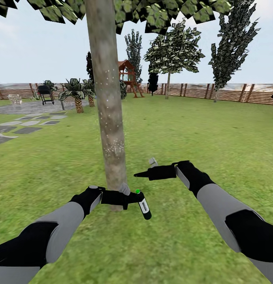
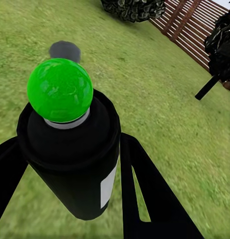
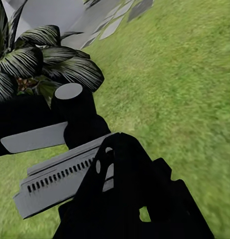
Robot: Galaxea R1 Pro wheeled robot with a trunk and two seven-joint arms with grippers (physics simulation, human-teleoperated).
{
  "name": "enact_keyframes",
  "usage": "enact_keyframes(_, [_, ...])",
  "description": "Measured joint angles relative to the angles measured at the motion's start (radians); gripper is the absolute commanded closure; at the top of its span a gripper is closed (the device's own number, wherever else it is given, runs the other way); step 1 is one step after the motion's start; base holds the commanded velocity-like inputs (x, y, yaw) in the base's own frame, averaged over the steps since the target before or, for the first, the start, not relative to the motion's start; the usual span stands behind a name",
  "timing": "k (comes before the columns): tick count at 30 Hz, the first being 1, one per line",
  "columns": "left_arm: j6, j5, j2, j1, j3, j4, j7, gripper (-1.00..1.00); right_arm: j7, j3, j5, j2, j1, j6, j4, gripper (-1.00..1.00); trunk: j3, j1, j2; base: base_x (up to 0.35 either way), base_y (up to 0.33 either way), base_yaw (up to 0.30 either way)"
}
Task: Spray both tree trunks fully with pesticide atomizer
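The pesticide atomizer (image 1: 144, 207) is a black can with a white label and a round green top (image 2: 60, 89). My left gripper (image 1: 130, 197) is shut on it, one black finger (image 2: 144, 199) on each side of the can. It hangs low, just right of the base of the near tree trunk (image 1: 108, 118), a thick grey-brown column with white specks on its bark. The leaf canopy (image 1: 152, 12) spreads overhead. My right gripper (image 1: 141, 173) is shut and empty, hovering to the right of the trunk, above the can.
Green lawn (image 1: 191, 130) lies all around, ringed by a slat fence (image 1: 231, 92). Grey paving stones (image 1: 29, 122), a grill (image 1: 45, 94) and palm-like plants (image 1: 77, 94) are at the left. A play tower (image 1: 128, 77) and a leafy tree (image 1: 174, 51) stand far back.
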Motion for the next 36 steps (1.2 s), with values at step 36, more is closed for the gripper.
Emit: enact_keyframes(36, [0.000,0.000,0.000,0.000,0.003,0.000,0.002,1.00,-0.009,0.116,0.000,-0.003,0.006,-0.004,0.005,1.00,0.000,0.000,0.000,0.000,0.000,0.000])
